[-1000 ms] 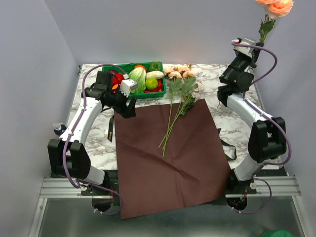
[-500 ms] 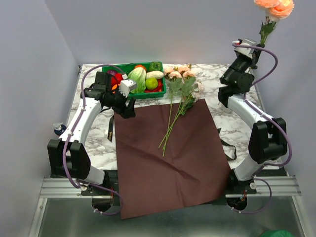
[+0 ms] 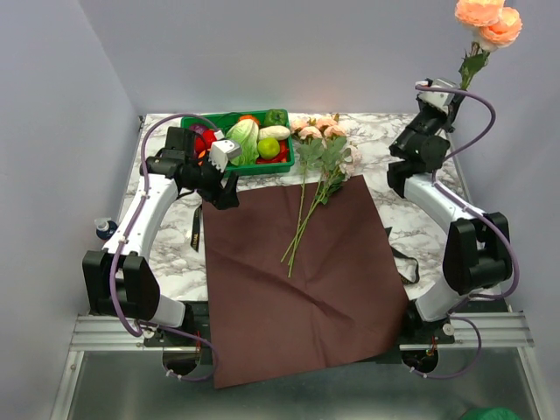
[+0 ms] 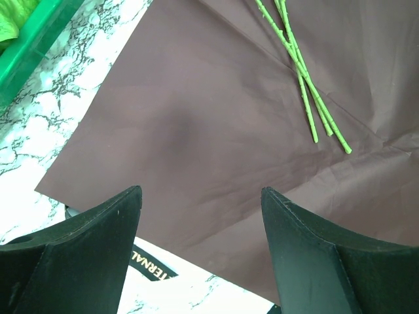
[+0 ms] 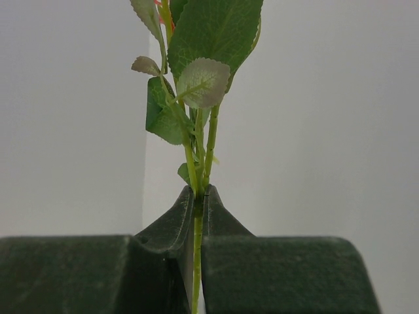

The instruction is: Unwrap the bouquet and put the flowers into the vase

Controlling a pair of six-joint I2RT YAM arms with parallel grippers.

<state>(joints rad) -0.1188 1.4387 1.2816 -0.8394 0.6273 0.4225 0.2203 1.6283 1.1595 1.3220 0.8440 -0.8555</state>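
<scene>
Peach-pink flowers (image 3: 488,19) stand high in the air at the far right. Their thin green stems (image 5: 196,163) are pinched tight in the right hand (image 5: 198,196). They look light and bendy, and the blooms would crush, so the bare stem below the leaves is the best place to hold. More flowers (image 3: 319,144) lie on the dark red paper (image 3: 297,289) on the surface (image 3: 171,254). The left hand (image 4: 200,216) hangs wide open over the paper's corner, holding nothing. I cannot make out the vase.
</scene>
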